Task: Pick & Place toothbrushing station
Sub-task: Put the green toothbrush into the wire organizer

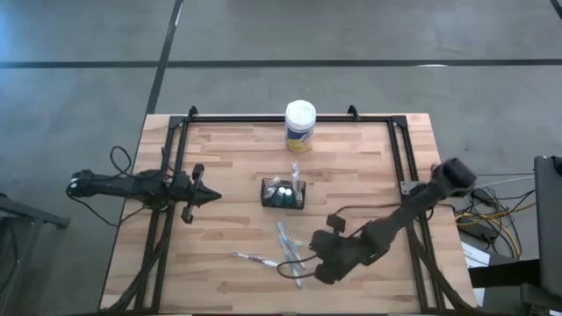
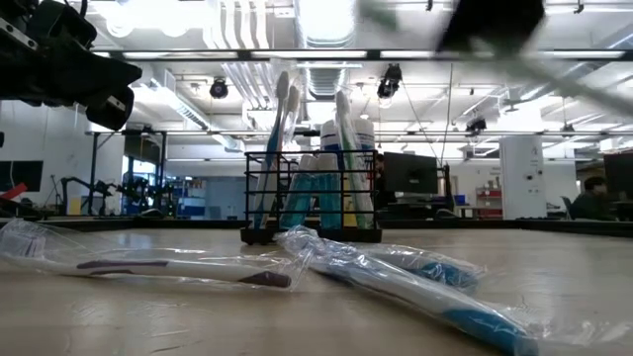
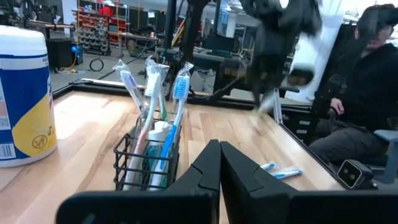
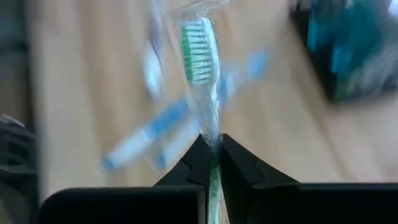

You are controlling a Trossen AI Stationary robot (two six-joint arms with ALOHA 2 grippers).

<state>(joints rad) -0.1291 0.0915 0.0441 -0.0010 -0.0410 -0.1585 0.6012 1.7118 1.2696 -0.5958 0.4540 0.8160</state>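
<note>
Near the front edge of the bench [image 1: 219,167], the right gripper [image 4: 211,149] has its two fingers pressed together on a green toothbrush [image 4: 200,53] in a clear wrapper; the bristle head stands out beyond the fingertips. The brush is lifted from the wood. Beside it, two blue wrapped toothbrushes [image 1: 284,237] and one with a dark handle [image 1: 250,257] lie flat on the bench. The black wire caddy [image 1: 283,194] stands upright at the middle of the bench, with toothbrushes and white-capped tubes [image 1: 280,189] inside. The left gripper [image 1: 211,197] is fully closed and holds nothing; it hovers well to the left of the caddy, pointing at it. A white-lidded canister [image 1: 300,125] stands at the far edge.
</note>
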